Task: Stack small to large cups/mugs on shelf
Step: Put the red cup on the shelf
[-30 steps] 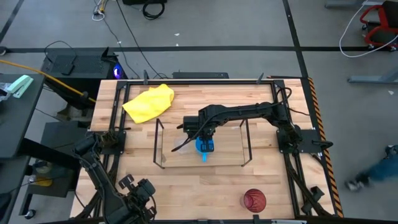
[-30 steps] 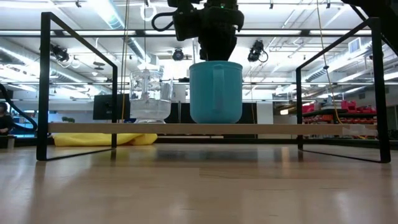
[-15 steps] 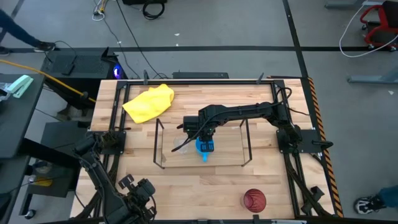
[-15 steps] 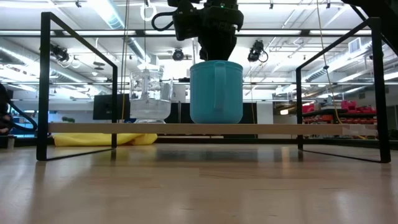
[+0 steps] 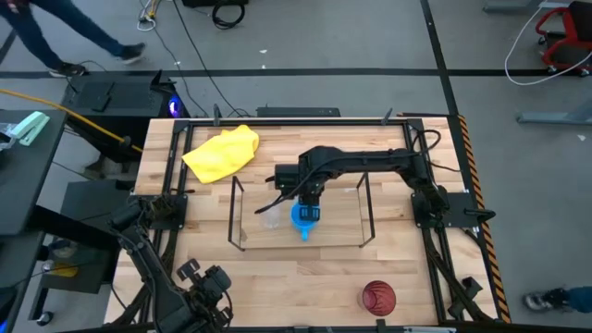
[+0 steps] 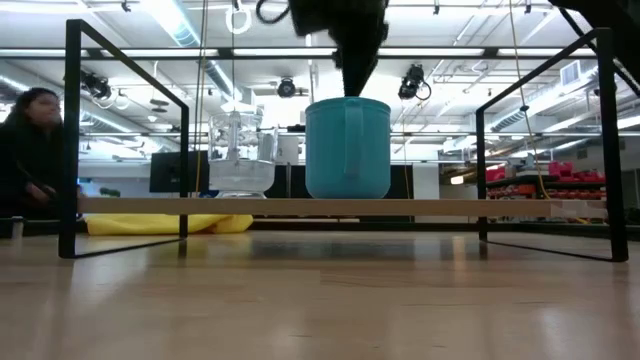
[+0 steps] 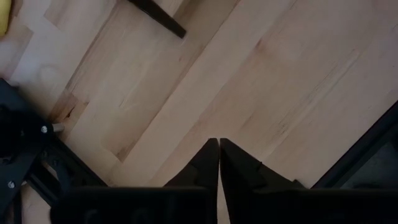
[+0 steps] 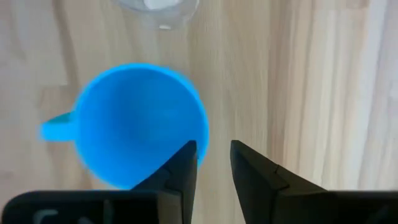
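Blue mug (image 6: 347,149) sits upright on the shelf (image 6: 330,206) board, roughly mid-shelf, handle facing the low camera; clear cup (image 6: 240,155) stands beside it on the same board, apart from it. Low view shows both seated flat on the plank, which the high view can't confirm; high view adds the dark red cup (image 5: 377,297) on the table, well clear of the shelf near the front edge, and a yellow cloth (image 5: 222,153) behind the shelf. Right gripper (image 8: 211,163) is above the mug rim, fingers a narrow gap apart, holding nothing; right wrist view looks straight down into the mug: smooth round glossy blue interior, stub handle off one side. Left gripper (image 7: 219,163) is parked at the table's front-left corner, fingers pressed together, over bare plank wood. Shelf is thin black wire frames with a pale wooden board.
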Available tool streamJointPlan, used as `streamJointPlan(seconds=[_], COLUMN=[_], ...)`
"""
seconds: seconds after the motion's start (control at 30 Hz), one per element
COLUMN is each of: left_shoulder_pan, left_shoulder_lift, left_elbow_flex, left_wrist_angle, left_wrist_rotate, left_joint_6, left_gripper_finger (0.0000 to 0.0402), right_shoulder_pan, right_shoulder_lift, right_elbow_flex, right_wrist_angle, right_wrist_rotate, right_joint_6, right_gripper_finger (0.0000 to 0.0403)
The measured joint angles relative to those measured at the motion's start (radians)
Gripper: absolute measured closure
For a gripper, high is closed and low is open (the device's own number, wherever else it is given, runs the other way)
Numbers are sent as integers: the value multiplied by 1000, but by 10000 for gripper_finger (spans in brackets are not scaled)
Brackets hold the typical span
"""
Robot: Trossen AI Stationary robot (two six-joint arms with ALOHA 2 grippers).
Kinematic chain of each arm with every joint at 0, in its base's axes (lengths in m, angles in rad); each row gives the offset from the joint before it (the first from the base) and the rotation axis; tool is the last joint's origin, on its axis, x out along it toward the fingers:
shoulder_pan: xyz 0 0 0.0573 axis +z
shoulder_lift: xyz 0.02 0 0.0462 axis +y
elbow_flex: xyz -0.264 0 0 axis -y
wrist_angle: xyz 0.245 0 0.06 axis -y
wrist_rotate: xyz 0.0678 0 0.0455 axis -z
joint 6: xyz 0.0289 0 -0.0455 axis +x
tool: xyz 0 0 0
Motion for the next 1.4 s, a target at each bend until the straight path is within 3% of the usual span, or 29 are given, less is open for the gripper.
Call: streamJointPlan(seconds=[0.1,0.23,0.47,0.63,0.8,1.07,1.4], left_shoulder_pan=[6,21,50,79,115,164,198], left_shoulder_lift=[0,0,0,0,0,0,0], left_elbow_flex=[0,1,1,1,1,1,1], left_wrist_angle=[0,-1,0,0,0,106,371], left_wrist_rotate=[-24,-41,-58,-75,-100,-102,-96], left_joint_6=[2,24,119,214,312,473,536], left_gripper_finger=[371,368,378,386,387,388,382], right_shoulder_pan=[10,50,147,288,466,746,928], right_shoulder_lift=[0,-86,-325,-465,-546,-554,-536], right_elbow_flex=[108,157,109,66,2,-166,-434], right_wrist_angle=[-97,-86,-87,-86,-86,-86,-86], right_wrist_rotate=[1,-17,-4,-9,-5,3,27], right_joint_6=[51,114,389,630,935,1371,1613], right_gripper_finger=[299,299,300,300,300,300,300])
